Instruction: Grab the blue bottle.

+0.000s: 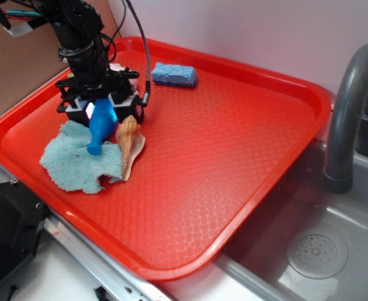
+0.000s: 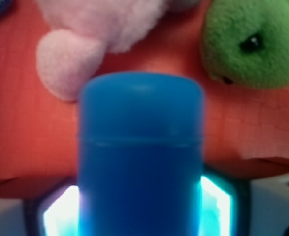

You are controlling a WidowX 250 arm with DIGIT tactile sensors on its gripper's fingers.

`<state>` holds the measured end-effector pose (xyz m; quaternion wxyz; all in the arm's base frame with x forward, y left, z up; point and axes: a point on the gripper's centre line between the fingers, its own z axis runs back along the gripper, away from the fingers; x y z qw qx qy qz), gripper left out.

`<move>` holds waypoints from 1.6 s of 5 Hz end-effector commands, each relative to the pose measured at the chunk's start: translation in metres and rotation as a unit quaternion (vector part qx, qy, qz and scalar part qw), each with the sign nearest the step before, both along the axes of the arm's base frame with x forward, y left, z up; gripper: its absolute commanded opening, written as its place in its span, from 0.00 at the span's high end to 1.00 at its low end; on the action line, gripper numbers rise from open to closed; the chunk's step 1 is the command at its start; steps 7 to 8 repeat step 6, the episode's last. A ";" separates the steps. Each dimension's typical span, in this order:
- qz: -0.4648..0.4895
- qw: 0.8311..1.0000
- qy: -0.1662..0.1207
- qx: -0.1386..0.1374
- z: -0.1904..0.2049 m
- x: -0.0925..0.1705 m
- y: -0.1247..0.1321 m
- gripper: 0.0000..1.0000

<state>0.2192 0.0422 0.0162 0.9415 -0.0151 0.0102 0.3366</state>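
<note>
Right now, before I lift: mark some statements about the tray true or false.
1. The bottle sits between the fingers of the gripper. True.
2. The sponge lies on the cloth. False: it lies apart, on bare tray near the far rim.
3. The bottle's neck points down onto the cloth. True.
4. The tray is blue. False: it is red.
5. The bottle stands upright in the sink. False: it is tilted, over the tray.

Exterior overlooks the tray point(image 1: 246, 163); wrist closes on the blue bottle point(image 2: 140, 157).
</note>
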 end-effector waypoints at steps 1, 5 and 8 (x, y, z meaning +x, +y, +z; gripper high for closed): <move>-0.018 0.999 -0.031 0.000 0.065 -0.001 0.001 1.00; -0.186 0.971 -0.144 -0.036 0.226 -0.052 -0.067 1.00; -0.171 0.977 -0.121 -0.045 0.219 -0.048 -0.062 1.00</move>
